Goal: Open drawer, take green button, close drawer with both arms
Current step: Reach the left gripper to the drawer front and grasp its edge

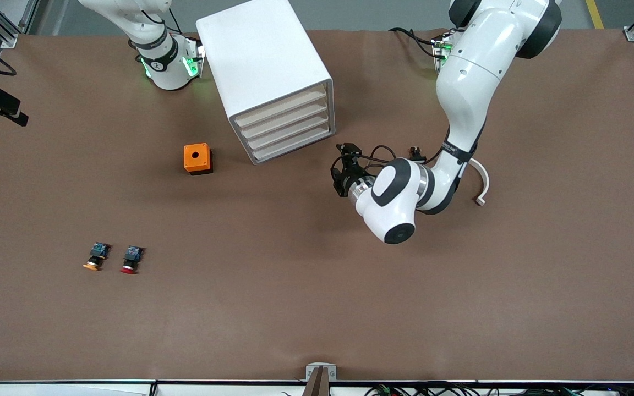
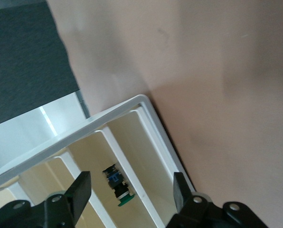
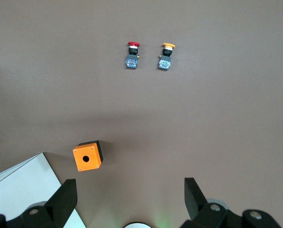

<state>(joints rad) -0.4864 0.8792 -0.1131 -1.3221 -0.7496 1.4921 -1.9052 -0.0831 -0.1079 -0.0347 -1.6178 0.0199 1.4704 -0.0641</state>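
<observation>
The white cabinet stands at the robots' side of the table, its four cream-fronted drawers all pushed in. The lowermost drawer is shut. My left gripper is open and empty, low over the table just off the cabinet's front corner. In the left wrist view the gripper faces the cabinet front, the lowermost drawer lies beside the table, and the green-capped button shows between white ledges; which drawer holds it I cannot tell. My right gripper is open and empty, high up, well away from the cabinet, its fingers visible at the left edge of the front view.
An orange box with a round hole sits beside the cabinet toward the right arm's end and shows in the right wrist view. An orange-capped pushbutton and a red-capped one lie nearer the front camera. A white curved piece lies by the left arm.
</observation>
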